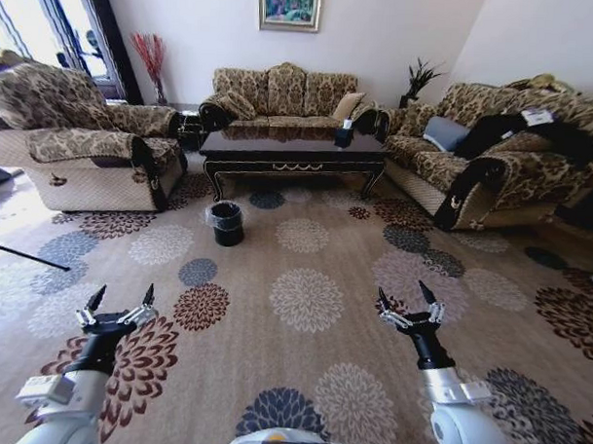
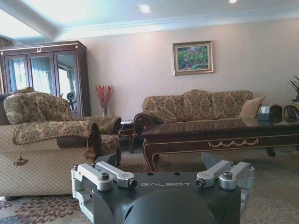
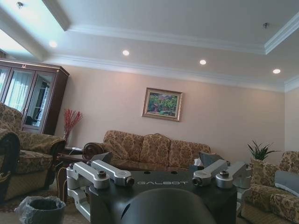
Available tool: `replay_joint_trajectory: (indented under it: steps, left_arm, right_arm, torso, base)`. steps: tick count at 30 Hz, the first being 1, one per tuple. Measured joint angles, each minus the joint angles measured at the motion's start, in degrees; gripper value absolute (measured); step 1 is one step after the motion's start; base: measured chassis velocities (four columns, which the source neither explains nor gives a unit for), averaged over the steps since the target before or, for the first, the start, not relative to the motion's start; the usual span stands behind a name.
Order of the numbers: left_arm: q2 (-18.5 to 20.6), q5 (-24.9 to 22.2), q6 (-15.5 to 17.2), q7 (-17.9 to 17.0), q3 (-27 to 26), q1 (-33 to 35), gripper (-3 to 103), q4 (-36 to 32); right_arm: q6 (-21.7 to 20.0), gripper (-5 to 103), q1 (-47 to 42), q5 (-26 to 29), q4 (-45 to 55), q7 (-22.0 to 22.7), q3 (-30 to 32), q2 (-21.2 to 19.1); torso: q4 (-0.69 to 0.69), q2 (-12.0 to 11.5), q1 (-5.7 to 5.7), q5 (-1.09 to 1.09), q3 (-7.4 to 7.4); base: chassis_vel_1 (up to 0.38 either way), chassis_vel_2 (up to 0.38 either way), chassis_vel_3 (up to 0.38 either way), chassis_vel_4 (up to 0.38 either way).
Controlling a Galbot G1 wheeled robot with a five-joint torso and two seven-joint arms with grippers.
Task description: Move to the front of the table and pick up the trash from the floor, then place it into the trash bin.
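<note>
The dark glossy table [image 1: 294,149] stands ahead across the patterned floor [image 1: 303,300], between the sofas. The small black trash bin [image 1: 225,222], with a plastic liner at its rim, sits on the carpet in front of the table's left end. It also shows in the right wrist view as the trash bin [image 3: 41,210]. The table [image 2: 224,135] shows side-on in the left wrist view. My left gripper [image 1: 123,296] and right gripper [image 1: 403,294] hover well above the carpet, far short of the bin. Both are open and hold nothing. The trash is out of view.
A patterned armchair [image 1: 75,146] stands at the left, a sofa [image 1: 281,95] behind the table, and another sofa [image 1: 493,161] with dark clothes at the right. A thin dark rod [image 1: 23,254] lies on the carpet at far left. Open carpet stretches between me and the table.
</note>
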Motion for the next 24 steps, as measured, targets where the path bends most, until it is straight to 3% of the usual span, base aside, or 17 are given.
replay_joint_trajectory:
  steps: [24]
  left_arm:
    - [0.0,0.0,0.0,0.0,0.0,0.0,100,0.0]
  right_arm:
    - [0.0,100,0.0,0.0,0.0,0.0,0.0,0.0]
  torso:
    - [0.0,5.7,2.34,0.0,3.32]
  base:
    - [0.0,0.0,0.0,0.0]
